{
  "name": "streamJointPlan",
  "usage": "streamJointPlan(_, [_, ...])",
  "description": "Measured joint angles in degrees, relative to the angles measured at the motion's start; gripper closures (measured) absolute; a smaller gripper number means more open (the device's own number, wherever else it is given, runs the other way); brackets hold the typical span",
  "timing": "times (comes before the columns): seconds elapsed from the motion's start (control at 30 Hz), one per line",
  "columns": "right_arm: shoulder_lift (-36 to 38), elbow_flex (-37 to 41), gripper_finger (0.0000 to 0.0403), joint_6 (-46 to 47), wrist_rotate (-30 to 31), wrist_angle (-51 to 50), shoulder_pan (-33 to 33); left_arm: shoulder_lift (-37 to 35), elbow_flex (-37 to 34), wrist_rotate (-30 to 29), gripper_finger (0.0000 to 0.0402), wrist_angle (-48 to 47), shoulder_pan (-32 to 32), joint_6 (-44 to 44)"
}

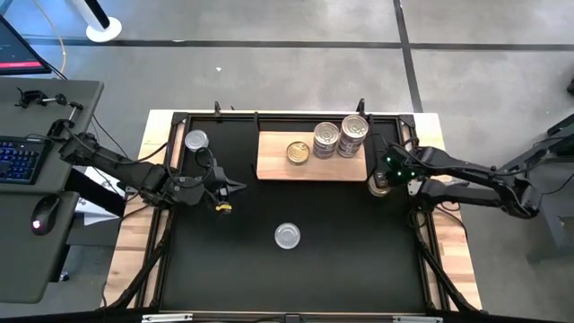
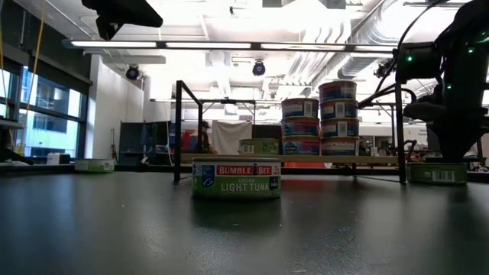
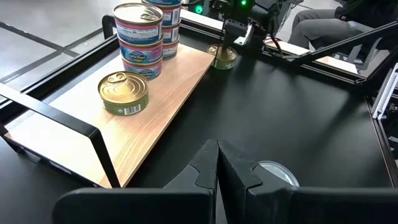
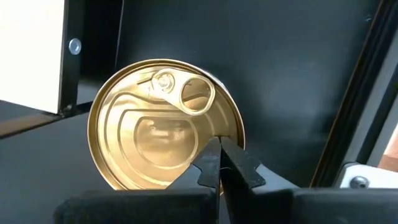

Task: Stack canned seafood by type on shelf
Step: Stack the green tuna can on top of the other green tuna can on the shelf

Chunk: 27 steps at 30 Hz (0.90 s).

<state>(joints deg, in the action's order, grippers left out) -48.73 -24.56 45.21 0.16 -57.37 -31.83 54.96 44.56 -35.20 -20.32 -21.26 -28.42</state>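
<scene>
The light-wood shelf (image 1: 273, 161) lies at the mat's far side. On it stand a single gold-lidded can (image 1: 299, 152) and two stacks of labelled cans (image 1: 326, 139) (image 1: 355, 133). A green-labelled tuna can (image 1: 287, 236) sits at mid-mat, and another can (image 1: 195, 140) at the far left. Off the shelf's right end a gold can (image 4: 155, 146) with a pull tab rests on the mat. My right gripper (image 4: 219, 158) is shut and points down over that can's rim. My left gripper (image 3: 217, 155) is shut in the air left of the shelf, touching nothing. My right gripper comes from above, pointing down. Its shut fingertips (image 4: 211, 163) stand over the rim of the gold can's lid (image 4: 231, 134), on the side next to the pull tab's ring. The can sits flat on the mat. Whether the fingertips touch it, I cannot tell.
A black metal frame (image 1: 269, 115) borders the mat, with a rail (image 3: 93, 140) crossing the shelf's near-left end. A desk with keyboard and mouse (image 1: 40, 215) stands to the left. Open mat lies between the tuna can and the near edge.
</scene>
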Motion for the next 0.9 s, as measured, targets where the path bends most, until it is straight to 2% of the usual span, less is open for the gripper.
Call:
streamJointPlan(0.17, [0.0, 0.0, 0.0403, 5.2, 1.3, 1.0, 1.3, 0.0, 0.0, 0.0, 0.0401, 0.0, 0.0, 0.0])
streamJointPlan(0.5, [-0.1, 0.2, 0.0403, 5.1, 1.4, 3.8, 3.8, 0.0, 0.0, -0.1, 0.0402, 0.0, 0.0, 1.6])
streamJointPlan(0.9, [-2.7, 0.1, 0.0403, 11.6, 0.9, 10.3, 9.1, 0.0, 0.0, -0.1, 0.0402, -1.5, 0.3, 3.6])
